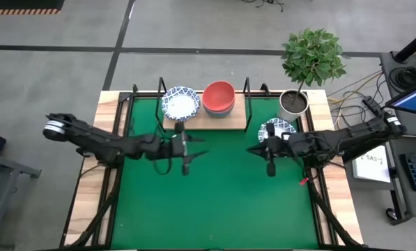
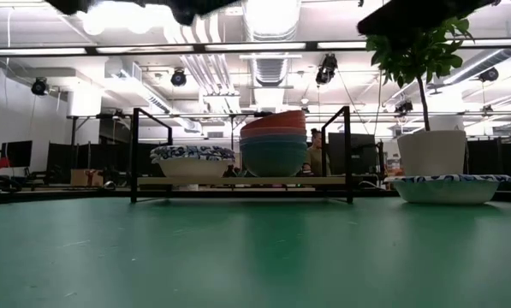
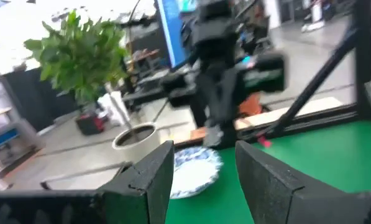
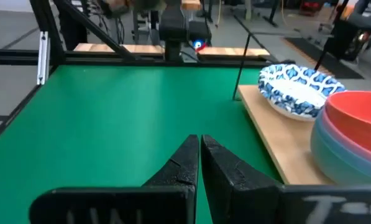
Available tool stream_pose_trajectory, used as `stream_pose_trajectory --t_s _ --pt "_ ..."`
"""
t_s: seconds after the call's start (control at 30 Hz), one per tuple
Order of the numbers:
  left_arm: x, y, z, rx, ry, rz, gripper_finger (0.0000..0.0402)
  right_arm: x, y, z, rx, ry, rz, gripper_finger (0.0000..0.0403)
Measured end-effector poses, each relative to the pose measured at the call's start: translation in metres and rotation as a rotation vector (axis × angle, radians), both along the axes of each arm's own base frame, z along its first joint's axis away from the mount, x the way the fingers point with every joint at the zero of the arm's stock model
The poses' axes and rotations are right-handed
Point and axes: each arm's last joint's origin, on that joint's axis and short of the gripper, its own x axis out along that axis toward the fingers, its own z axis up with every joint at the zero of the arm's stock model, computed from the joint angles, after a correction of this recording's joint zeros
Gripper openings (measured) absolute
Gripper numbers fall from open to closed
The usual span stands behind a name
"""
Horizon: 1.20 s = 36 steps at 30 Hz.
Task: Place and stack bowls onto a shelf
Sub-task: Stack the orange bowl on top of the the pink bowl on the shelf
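A: What is sitting on the shelf [image 1: 197,120] right now?

B: A patterned bowl [image 1: 180,103] is resting on one end of its board, and a plain stack [image 1: 219,99] with the red bowl on top is standing just beside it, near the middle. In the low view the stack [image 2: 273,144] is rising well above the patterned bowl [image 2: 193,160].

A: Are any bowls lying off the shelf?

B: One more blue-and-white bowl [image 1: 278,129] is sitting on the green mat [image 1: 214,202], just past the shelf's other end and next to the white plant pot [image 1: 292,103].

A: Where are the arms hanging relative to the shelf?

B: The left gripper [image 1: 186,148] is hovering over the mat just in front of the shelf, below the patterned bowl's end. Its fingers [image 3: 146,176] are standing apart, released, holding nothing.

A: And the other one?

B: The right gripper [image 1: 268,150] is hovering beside the shelf's far end, close to the loose bowl. Its fingers [image 4: 182,163] are pressed together, clenched on nothing, with the shelf's board [image 4: 271,134] and its bowls showing past them.
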Motion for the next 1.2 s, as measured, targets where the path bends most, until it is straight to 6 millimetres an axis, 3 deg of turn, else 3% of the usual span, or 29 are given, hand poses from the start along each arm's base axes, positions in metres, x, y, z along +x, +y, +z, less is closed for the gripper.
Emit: stream_pose_trajectory --t_s 0.23,0.43,0.63,0.97,1.2 --pt "0.048 0.052 -0.013 -0.005 0.061 0.068 0.0123 -0.014 -0.003 -0.004 -0.046 -0.03 0.015 0.0009" --pt "0.091 0.096 -0.015 0.02 0.057 0.141 0.0082 -0.015 -0.003 -0.002 -0.087 -0.058 0.033 0.0009" --pt "0.121 0.144 -0.025 0.02 0.065 0.22 0.0042 -0.015 -0.002 -0.014 -0.066 0.0 0.061 0.0009" --pt "0.127 0.194 -0.043 -0.067 0.076 0.302 0.0001 -0.017 -0.002 -0.014 -0.056 0.004 0.056 0.0009" --pt "0.121 0.198 -0.057 -0.153 0.136 0.322 0.0001 -0.018 -0.002 -0.016 -0.064 0.018 0.058 0.0009"
